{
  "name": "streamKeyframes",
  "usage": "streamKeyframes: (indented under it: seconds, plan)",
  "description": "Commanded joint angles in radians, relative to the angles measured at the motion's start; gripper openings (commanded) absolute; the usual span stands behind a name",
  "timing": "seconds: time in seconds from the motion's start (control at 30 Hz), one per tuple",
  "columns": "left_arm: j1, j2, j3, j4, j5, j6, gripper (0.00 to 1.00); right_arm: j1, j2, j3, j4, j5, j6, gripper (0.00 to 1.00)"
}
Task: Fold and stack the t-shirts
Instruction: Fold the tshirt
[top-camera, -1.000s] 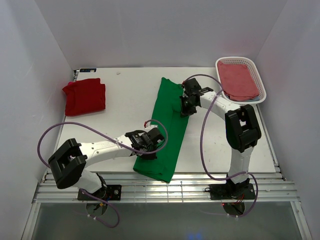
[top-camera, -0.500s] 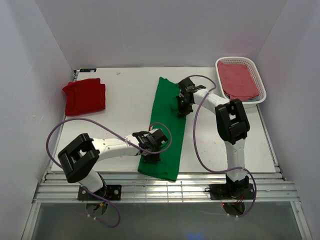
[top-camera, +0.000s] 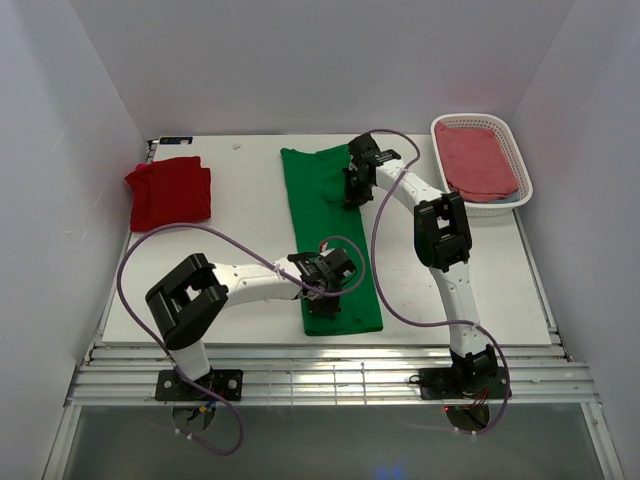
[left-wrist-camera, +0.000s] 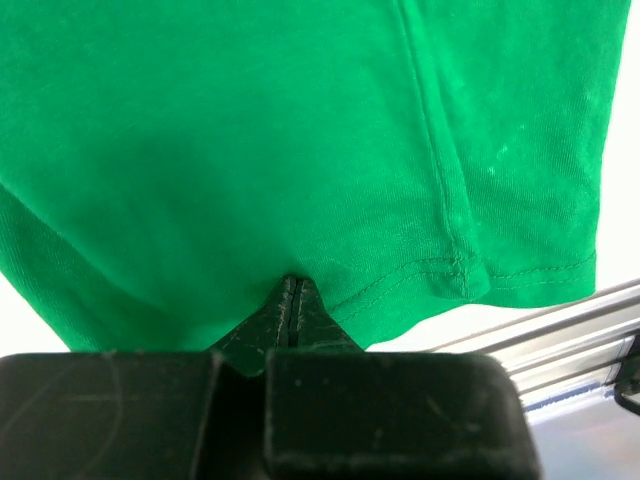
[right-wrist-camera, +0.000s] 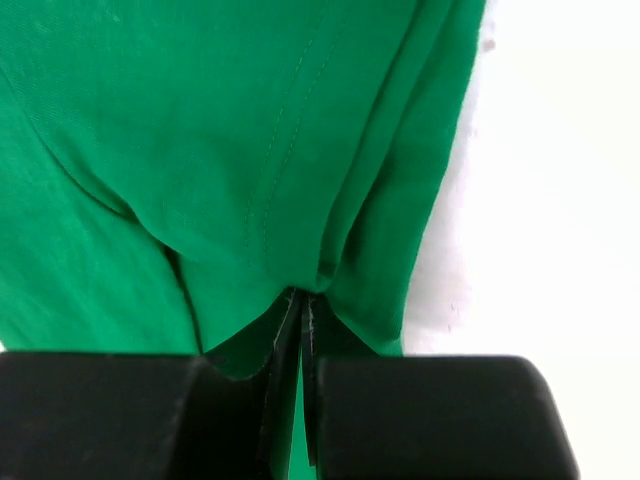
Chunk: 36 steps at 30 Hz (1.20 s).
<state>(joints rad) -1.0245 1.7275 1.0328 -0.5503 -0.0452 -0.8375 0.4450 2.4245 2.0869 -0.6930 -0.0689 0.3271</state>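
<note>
Across the middle of the table (top-camera: 240, 250), the green t-shirt (top-camera: 325, 225) lay as a long folded strip running from the far side toward the near edge, with its sleeves and collar tucked out of sight. At the near end the left end effector (top-camera: 326, 296) sat on the cloth, but from overhead its own arm covered the fingertips. The left wrist camera showed the left end effector (left-wrist-camera: 291, 297) pinched tight on the edge of the green t-shirt (left-wrist-camera: 250, 130) just beside the stitched hem. Only a hairline seam showed between the fingers, and an aluminium rail (left-wrist-camera: 560, 340) was cut off at the lower right corner. At the far end the right end effector (top-camera: 350, 193) was likewise masked from above. Its wrist view showed the right end effector (right-wrist-camera: 302, 310) clamped on a bunched fold of the green t-shirt (right-wrist-camera: 200, 130), though the layers could not be counted. The red t-shirt (top-camera: 170, 192) lay folded at the far left corner, well apart from the green one. A white basket (top-camera: 522, 190) at the far right held a folded pinkish-red cloth (top-camera: 478, 160), and what garment it was could not be told.
</note>
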Motion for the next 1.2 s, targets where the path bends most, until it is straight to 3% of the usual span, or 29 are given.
streamKeyframes:
  seconds: [0.0,0.1,0.23,0.33,0.37,0.4,0.47,0.5,0.57,0.77,0.87,1.17]
  plan:
    - [-0.006,0.027,0.047,-0.049,-0.071,0.032,0.00,-0.026,0.061,0.051,0.026,-0.064,0.021,0.08]
    - [-0.006,0.000,0.064,-0.060,-0.128,0.040,0.00,-0.028,0.047,0.027,0.103,-0.127,0.003,0.08]
    - [-0.006,-0.101,0.102,-0.046,-0.238,0.063,0.00,-0.028,-0.147,-0.176,0.260,-0.155,-0.048,0.14]
    - [-0.006,-0.202,0.133,-0.036,-0.345,0.089,0.14,-0.026,-0.351,-0.336,0.328,-0.096,-0.103,0.19]
    - [-0.006,-0.229,0.147,-0.033,-0.367,0.094,0.22,-0.026,-0.402,-0.376,0.338,-0.089,-0.117,0.20]
    - [-0.006,-0.285,0.147,-0.025,-0.386,0.098,0.38,-0.023,-0.457,-0.414,0.343,-0.080,-0.128,0.25]
    - [-0.006,-0.342,0.115,-0.014,-0.423,0.097,0.51,-0.014,-0.611,-0.544,0.339,-0.052,-0.137,0.34]
    - [-0.006,-0.367,0.093,-0.011,-0.430,0.089,0.63,-0.008,-0.661,-0.589,0.336,-0.048,-0.137,0.38]
    - [-0.005,-0.420,0.040,-0.013,-0.415,0.083,0.69,0.012,-0.789,-0.681,0.317,-0.049,-0.123,0.41]
    - [0.003,-0.431,-0.194,0.050,-0.216,0.020,0.67,0.069,-1.064,-1.034,0.302,-0.046,-0.024,0.47]
    - [0.003,-0.469,-0.304,0.128,-0.196,0.003,0.67,0.084,-1.212,-1.192,0.323,-0.035,0.042,0.48]
    - [0.003,-0.510,-0.353,0.170,-0.236,-0.002,0.67,0.090,-1.395,-1.378,0.316,-0.017,0.115,0.49]
